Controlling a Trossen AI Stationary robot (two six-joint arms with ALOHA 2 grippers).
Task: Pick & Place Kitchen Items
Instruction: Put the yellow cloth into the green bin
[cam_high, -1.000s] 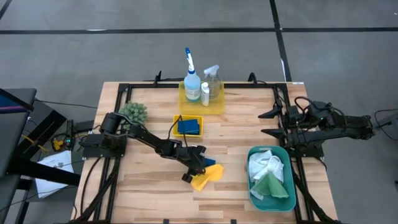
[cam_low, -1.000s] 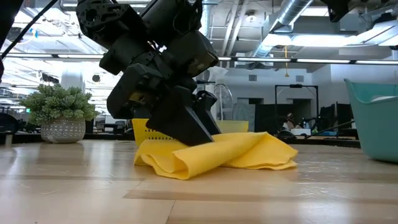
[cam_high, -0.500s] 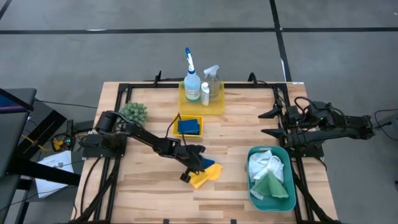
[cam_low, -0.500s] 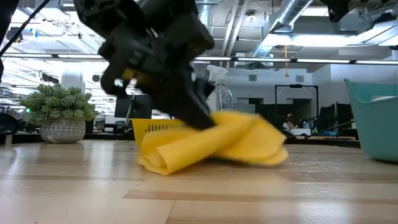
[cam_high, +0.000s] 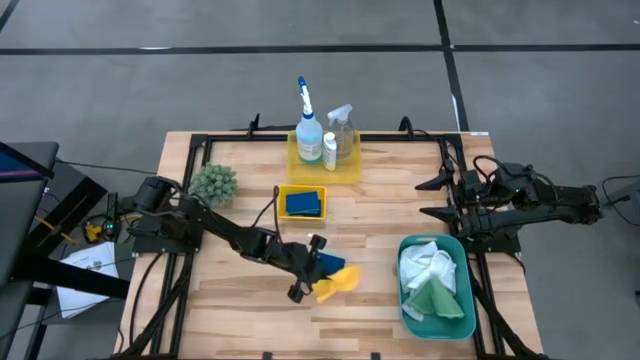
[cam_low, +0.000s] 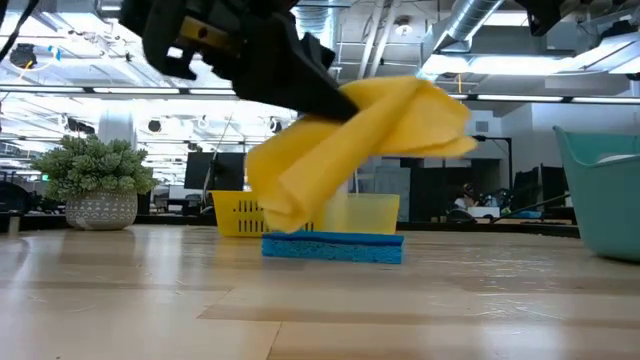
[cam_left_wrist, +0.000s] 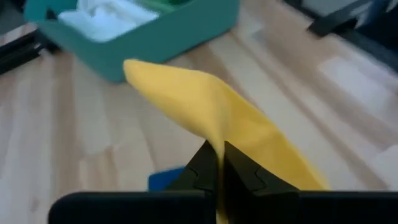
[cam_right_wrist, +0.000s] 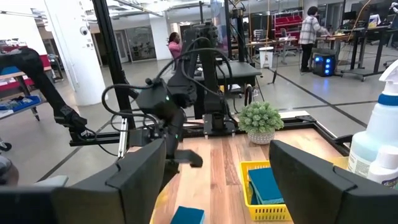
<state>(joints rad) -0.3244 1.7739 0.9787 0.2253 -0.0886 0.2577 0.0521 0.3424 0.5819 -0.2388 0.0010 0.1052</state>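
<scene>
My left gripper (cam_high: 316, 267) is near the table's middle, shut on a yellow cloth (cam_high: 338, 282). The cloth (cam_low: 360, 140) hangs in the air above a blue sponge (cam_low: 332, 247) that lies flat on the table. My right gripper (cam_high: 432, 197) waits open at the right edge, level and holding nothing. A teal bin (cam_high: 401, 292) at the near right holds a white cloth (cam_high: 425, 264) and a green cloth (cam_high: 436, 298). The spray bottles (cam_high: 340, 128) stand in a yellow tray (cam_high: 325, 170) at the back. My left gripper pinches a bunched fold of the yellow cloth (cam_left_wrist: 216, 138) between its two fingertips. The fingers slant down from the table's left side. The cloth is lifted clear, and its loose end (cam_low: 285, 205) droops below the fingers, above the sponge.
A small yellow tray (cam_high: 285, 190) with another blue sponge (cam_high: 303, 204) sits behind the left gripper. A green bushy plant (cam_high: 214, 183) stands at the far left. Black frame rails (cam_high: 300, 139) run along the table's edges. Bare wood lies between the cloth and the bin.
My left gripper has shut on the yellow cloth and gone up with it. The cloth, earlier heaped on the table, now hangs clear of it. The blue sponge that lay hidden under it now shows.
</scene>
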